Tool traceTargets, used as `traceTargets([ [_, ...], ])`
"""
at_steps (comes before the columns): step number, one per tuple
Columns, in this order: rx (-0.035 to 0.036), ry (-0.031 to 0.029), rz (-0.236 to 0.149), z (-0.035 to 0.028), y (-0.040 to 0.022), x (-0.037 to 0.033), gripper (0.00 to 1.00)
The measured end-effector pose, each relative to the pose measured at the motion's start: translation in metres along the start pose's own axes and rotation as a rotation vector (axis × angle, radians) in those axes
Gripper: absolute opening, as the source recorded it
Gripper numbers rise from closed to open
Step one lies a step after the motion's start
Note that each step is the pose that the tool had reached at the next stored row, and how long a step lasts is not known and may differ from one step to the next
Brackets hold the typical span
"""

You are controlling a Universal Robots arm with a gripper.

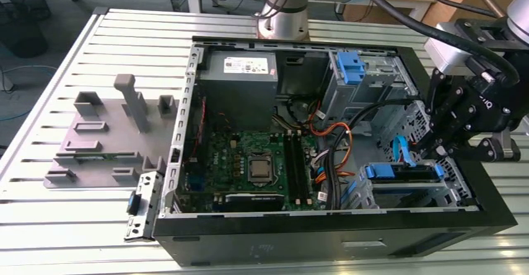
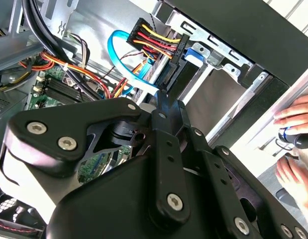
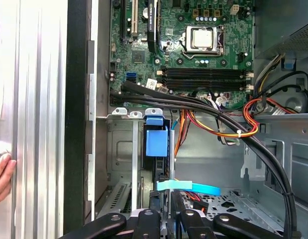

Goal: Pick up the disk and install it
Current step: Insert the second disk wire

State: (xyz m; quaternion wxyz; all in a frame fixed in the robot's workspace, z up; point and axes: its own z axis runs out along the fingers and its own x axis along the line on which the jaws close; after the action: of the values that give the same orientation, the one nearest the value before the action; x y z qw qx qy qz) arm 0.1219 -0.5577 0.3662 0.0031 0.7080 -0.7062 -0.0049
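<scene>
So your tool (image 1: 453, 146) is hovering near the disk (image 3: 157, 144), already in its bay (image 1: 413, 191); keep it square and clear of the cables (image 3: 213, 122).

The black computer case (image 1: 331, 238) is sitting on a silver ribbed table (image 1: 58, 231), showing a green motherboard (image 1: 248, 157) at centre. Blue caddy rails (image 1: 401, 171) are framing the disk at lower right. A grey fixture (image 1: 99, 139) is showing at left, and the gripper (image 1: 450, 145) is showing black at right.
</scene>
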Motion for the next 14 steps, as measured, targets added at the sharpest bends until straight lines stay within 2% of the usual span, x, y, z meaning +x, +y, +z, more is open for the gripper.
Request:
traceTargets([
  [4,0.0001,0.0,0.0,-0.0026,0.0,0.0,0.24],
  [14,0.0,0.0,0.0,-0.0029,-0.0001,-0.0001,0.24],
])
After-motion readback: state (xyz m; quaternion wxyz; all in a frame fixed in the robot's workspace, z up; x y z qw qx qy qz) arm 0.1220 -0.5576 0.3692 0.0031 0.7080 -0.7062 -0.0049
